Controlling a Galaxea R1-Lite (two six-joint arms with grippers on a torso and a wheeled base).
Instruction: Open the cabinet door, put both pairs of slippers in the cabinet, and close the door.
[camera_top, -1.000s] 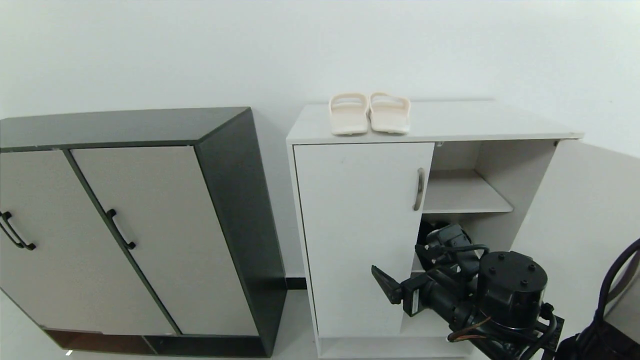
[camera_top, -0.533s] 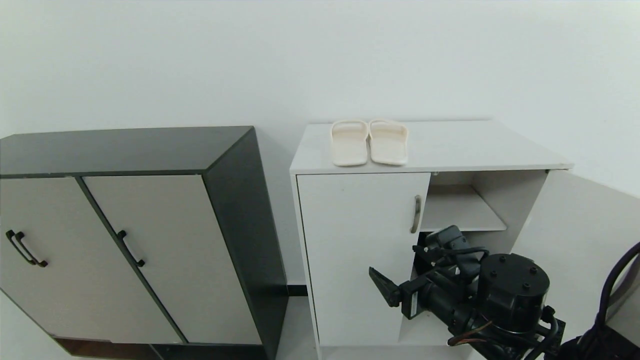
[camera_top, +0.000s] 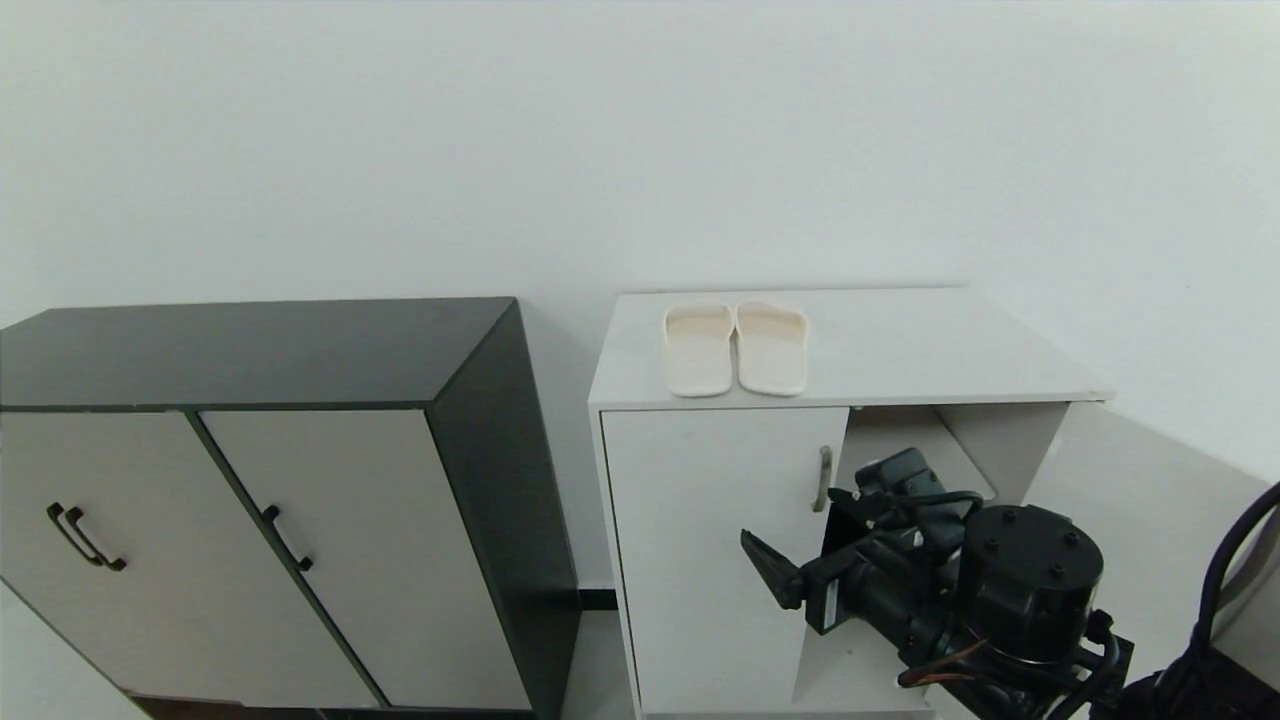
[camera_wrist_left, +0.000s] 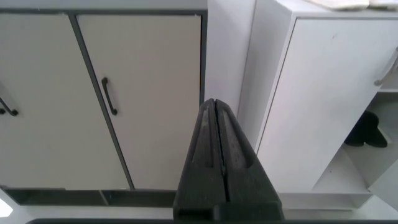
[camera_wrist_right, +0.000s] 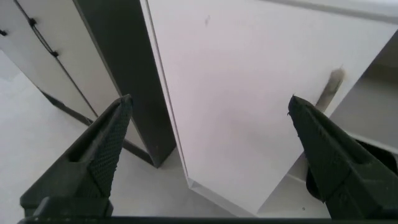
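Cream slippers (camera_top: 735, 348) are lying atop the cabinet (camera_top: 900, 345); the right claw (camera_wrist_right: 209, 106), gaping wide, should be straddling both inner edges.

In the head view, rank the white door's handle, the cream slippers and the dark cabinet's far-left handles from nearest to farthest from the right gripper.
1. The white door's handle, just ahead of the right gripper.
2. The cream slippers, up on the white cabinet's top.
3. The dark cabinet's far-left handles, well off to the left.
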